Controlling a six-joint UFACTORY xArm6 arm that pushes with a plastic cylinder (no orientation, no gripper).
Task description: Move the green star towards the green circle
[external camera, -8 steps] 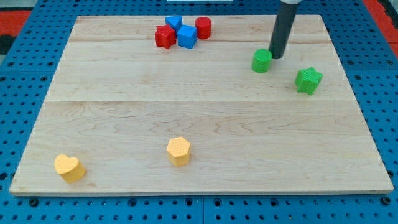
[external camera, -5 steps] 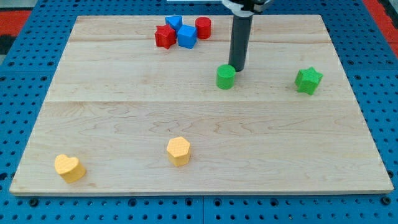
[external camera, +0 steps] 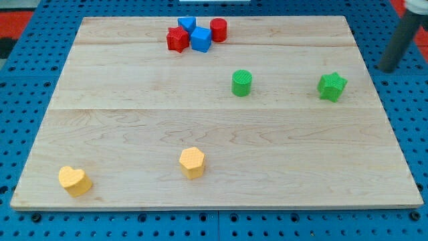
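Note:
The green star (external camera: 332,87) lies near the board's right edge. The green circle (external camera: 242,83) stands to its left, apart from it, near the board's middle. My rod comes down at the view's right edge, and my tip (external camera: 387,68) is off the board, to the right of and slightly above the green star. It touches no block.
A cluster at the top holds a red star (external camera: 177,39), two blue blocks (external camera: 200,39) (external camera: 187,25) and a red cylinder (external camera: 218,30). A yellow hexagon (external camera: 192,162) and a yellow heart (external camera: 74,180) lie near the wooden board's (external camera: 134,94) bottom edge.
My tip pushed the green circle left, then left it and swung far right, past the green star and off the board's right edge. The green star has not moved.

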